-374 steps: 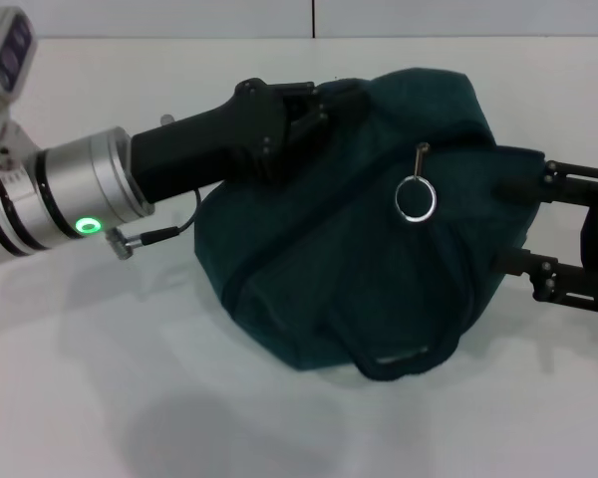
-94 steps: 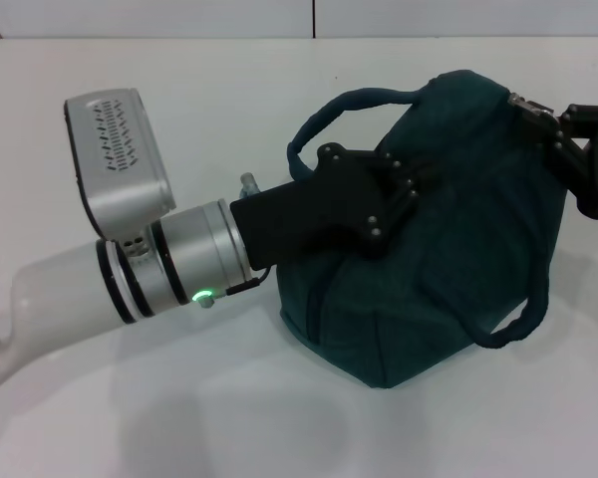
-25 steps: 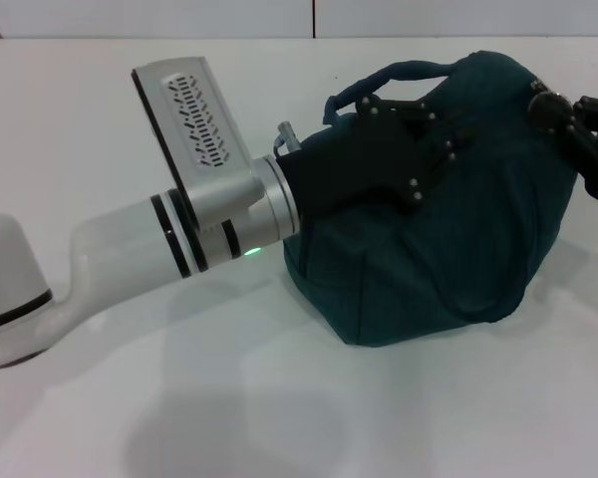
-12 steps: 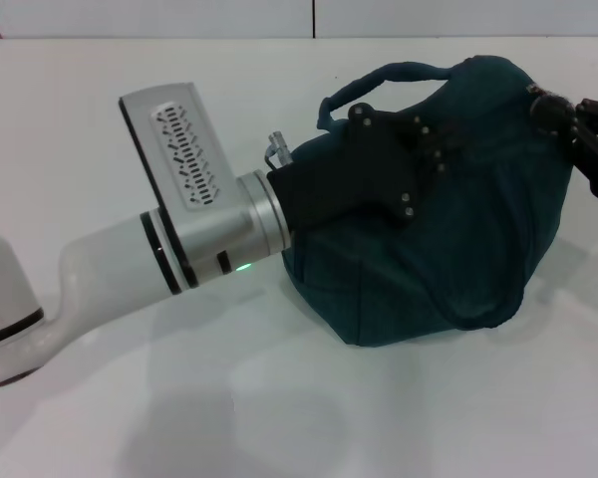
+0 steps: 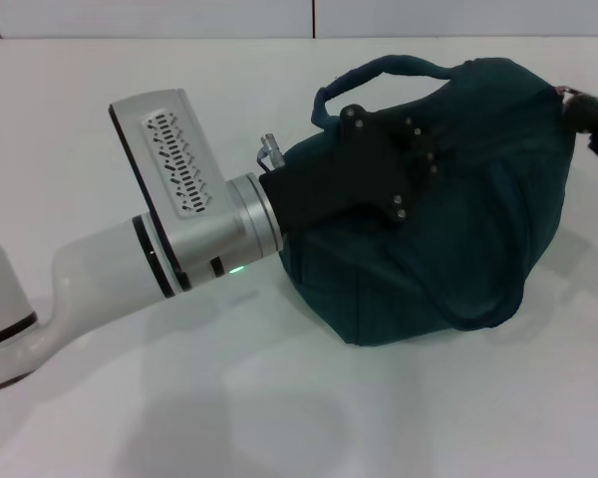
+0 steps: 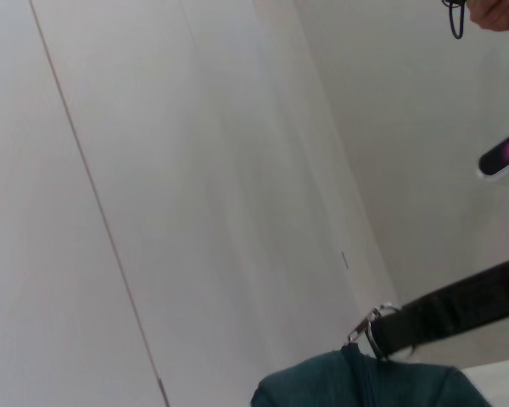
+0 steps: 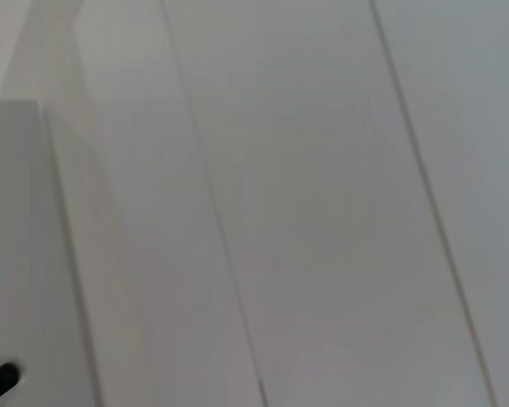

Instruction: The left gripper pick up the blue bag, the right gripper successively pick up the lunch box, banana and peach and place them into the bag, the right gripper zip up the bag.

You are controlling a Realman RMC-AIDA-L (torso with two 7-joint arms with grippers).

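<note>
Dark teal bag [image 5: 448,229], plain white table [image 5: 279,398]

The blue bag [image 5: 448,229] is soft, matt woven cloth, dark teal, creased and slack over its bulging sides, with a rolled cloth handle [image 5: 379,72] of the same stuff. The left tool [image 5: 399,159] is matt black plastic studded with small bright screw heads; behind it the wrist is brushed silver metal with black rings, then smooth satin white casing. The right tool [image 5: 593,124] is likewise matt black. In the left wrist view a shiny metal ring [image 6: 366,326] sits at the bag's top. The tabletop [image 5: 279,398] is smooth, white, faintly glossy.
</note>
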